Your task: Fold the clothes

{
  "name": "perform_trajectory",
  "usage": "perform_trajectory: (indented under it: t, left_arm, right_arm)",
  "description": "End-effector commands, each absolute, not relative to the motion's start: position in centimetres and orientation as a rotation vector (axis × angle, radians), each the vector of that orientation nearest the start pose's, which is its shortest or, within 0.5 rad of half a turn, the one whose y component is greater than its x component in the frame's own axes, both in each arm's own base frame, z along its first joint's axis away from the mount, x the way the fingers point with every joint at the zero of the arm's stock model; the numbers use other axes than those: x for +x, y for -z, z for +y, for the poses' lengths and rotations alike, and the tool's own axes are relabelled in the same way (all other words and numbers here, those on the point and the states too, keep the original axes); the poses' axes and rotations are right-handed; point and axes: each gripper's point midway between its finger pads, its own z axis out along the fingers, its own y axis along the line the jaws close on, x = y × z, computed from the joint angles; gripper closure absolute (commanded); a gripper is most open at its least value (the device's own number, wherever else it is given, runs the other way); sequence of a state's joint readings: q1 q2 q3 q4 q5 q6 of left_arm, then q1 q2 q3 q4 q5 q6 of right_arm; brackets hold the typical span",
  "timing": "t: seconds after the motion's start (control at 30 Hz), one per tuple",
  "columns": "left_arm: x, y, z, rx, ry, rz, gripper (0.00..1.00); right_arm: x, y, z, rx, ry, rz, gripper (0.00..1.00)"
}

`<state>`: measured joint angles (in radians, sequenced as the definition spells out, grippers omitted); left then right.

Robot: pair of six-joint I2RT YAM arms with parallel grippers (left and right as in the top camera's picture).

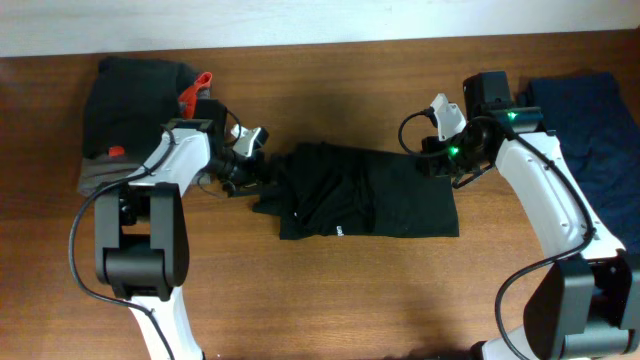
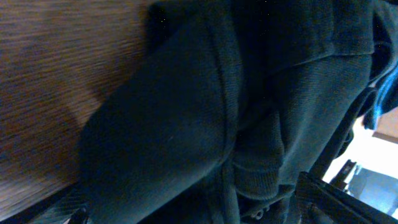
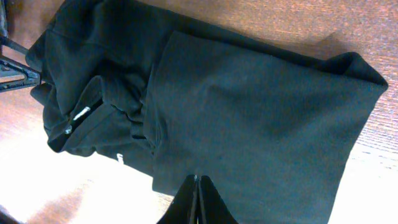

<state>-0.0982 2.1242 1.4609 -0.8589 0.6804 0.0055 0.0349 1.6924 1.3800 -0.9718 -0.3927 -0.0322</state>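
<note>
- Shirt [image 1: 370, 195], black and partly folded into a band, lies in the middle of the table [image 1: 330, 290], its long axis running side to side between the arms.
- Its bunched collar end touches the left gripper [image 1: 248, 170]; those fingers are spread, not pinching.
- Its flat back corner lies under the right gripper [image 1: 440, 160], whose fingers are pressed together; no pinched cloth shows.
- Each arm is nearest its own end, so a fold would likely run along that axis.

A robotics lab workstation: a left arm [image 1: 165, 165] and right arm [image 1: 540, 180] mounted at a wood-grain table [image 1: 330, 300], a black shirt [image 1: 380, 195] between them, a dark clothing pile [image 1: 125, 90] and a navy garment [image 1: 590, 110] at its ends.
</note>
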Motion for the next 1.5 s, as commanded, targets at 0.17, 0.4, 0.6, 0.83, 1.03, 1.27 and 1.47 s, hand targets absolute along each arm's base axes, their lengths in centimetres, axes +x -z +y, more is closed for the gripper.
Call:
perform_trajectory:
  t: [0.17,0.4,0.6,0.83,1.03,1.27,1.47]
  left_arm:
    - [35.1,-0.3,-20.4,0.355,1.117,3.022,0.19]
    - [36.3,-0.5,-20.9,0.342,1.131,2.968,0.33]
    - [36.3,-2.7,-23.1,0.361,1.388,2.846,0.16]
    - [36.2,-2.7,-23.1,0.357,1.390,2.853,0.14]
    - [35.2,-2.9,-23.0,0.291,1.427,2.908,0.06]
    - [35.1,-4.3,-24.0,0.233,1.587,2.864,0.01]
    - [36.1,-2.3,-23.2,0.100,1.404,2.961,0.16]
  right_arm:
    - [36.5,-14.0,7.7,-0.159,-0.552,2.801,0.96]
    - [36.6,-14.0,7.7,-0.160,-0.553,2.800,0.96]
    - [36.3,-13.9,7.8,-0.158,-0.560,2.809,0.96]
    - [35.6,-9.6,7.9,-0.018,-0.610,2.947,0.96]
    - [34.3,-4.6,8.5,0.061,-0.699,3.101,0.96]
    - [33.1,-0.5,8.8,0.145,-0.748,3.224,0.96]
    - [32.5,0.5,8.8,0.162,-0.751,3.266,0.96]
